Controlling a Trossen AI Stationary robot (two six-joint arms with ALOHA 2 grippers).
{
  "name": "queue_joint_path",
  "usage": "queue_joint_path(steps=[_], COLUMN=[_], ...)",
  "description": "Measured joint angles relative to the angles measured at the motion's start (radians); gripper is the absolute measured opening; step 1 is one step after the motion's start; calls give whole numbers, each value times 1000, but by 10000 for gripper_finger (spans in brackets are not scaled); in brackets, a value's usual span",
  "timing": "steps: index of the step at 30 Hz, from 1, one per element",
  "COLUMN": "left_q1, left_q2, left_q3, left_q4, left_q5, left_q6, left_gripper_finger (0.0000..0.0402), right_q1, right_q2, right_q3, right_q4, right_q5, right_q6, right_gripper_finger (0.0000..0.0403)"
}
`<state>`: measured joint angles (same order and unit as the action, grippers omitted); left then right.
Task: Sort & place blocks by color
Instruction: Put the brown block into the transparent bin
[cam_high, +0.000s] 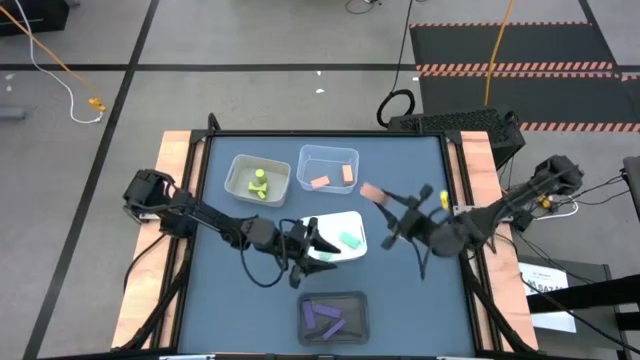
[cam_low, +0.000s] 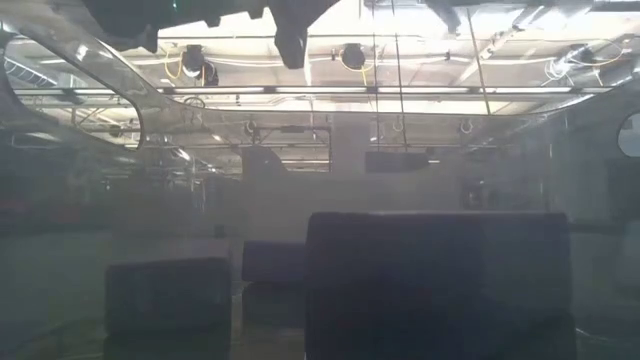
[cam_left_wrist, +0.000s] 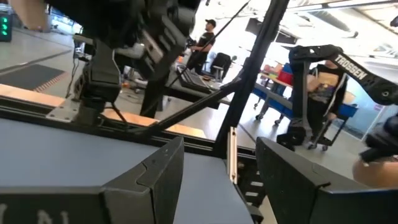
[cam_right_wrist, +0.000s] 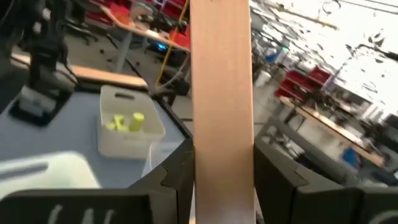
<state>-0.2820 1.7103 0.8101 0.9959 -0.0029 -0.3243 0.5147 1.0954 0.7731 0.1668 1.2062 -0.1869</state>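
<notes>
The right gripper (cam_high: 392, 207) clamps a peach-orange wooden bar (cam_high: 373, 192) midway along its length, above the desk (cam_high: 225, 300) beside the clear plastic tray (cam_high: 328, 168) — likely light, rigid, smooth. The left gripper (cam_high: 307, 243) hangs open by the white tray (cam_high: 357, 222).
</notes>
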Motion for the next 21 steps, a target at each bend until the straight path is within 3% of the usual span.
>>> queue_joint_path(steps=[5,13,21], left_q1=[27,48,53], left_q2=[0,0,0], left_q3=[0,0,0], left_q4=[-2,-4,-5], left_q5=[1,0,0], left_q6=[-1,-24,-19], left_gripper_finger=[200,200,200], right_q1=[-173,-370,-448], right_q2=[0,8,69], right_q3=[0,1,2], right_q4=[212,356,396], right_q5=[-272,-607,-670], right_q6=[-158,-146,-115], right_gripper_finger=[113,113,114])
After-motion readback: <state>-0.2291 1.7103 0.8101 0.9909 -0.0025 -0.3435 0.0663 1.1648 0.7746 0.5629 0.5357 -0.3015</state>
